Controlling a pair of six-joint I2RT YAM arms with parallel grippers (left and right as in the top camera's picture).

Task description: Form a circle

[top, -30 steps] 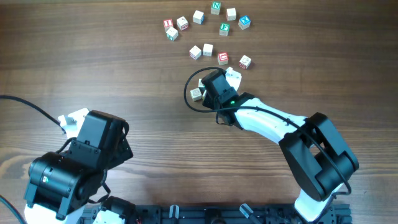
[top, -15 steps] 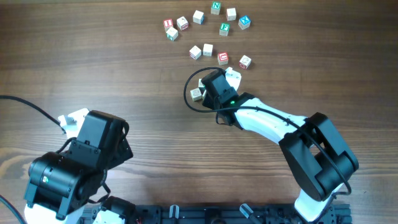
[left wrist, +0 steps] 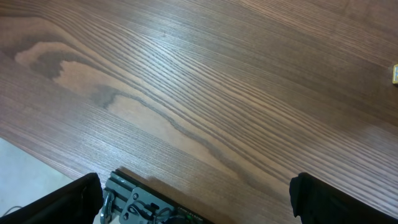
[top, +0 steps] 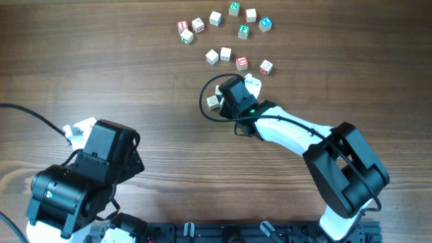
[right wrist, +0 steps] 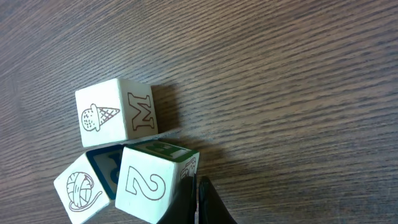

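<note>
Resting beside three bunched cubes [right wrist: 124, 165] on the worktop [top: 101, 61], right gripper [right wrist: 198, 200] has jaws together; left gripper [left wrist: 196, 202] jaws apart; other cubes [top: 225, 30] lie scattered, no ring formed.

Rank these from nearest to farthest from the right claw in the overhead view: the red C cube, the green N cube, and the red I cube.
From the right claw:
1. Red C cube, just beyond it.
2. Red I cube, far-left end of the group.
3. Green N cube, top of the group. These last two are close to call.
</note>
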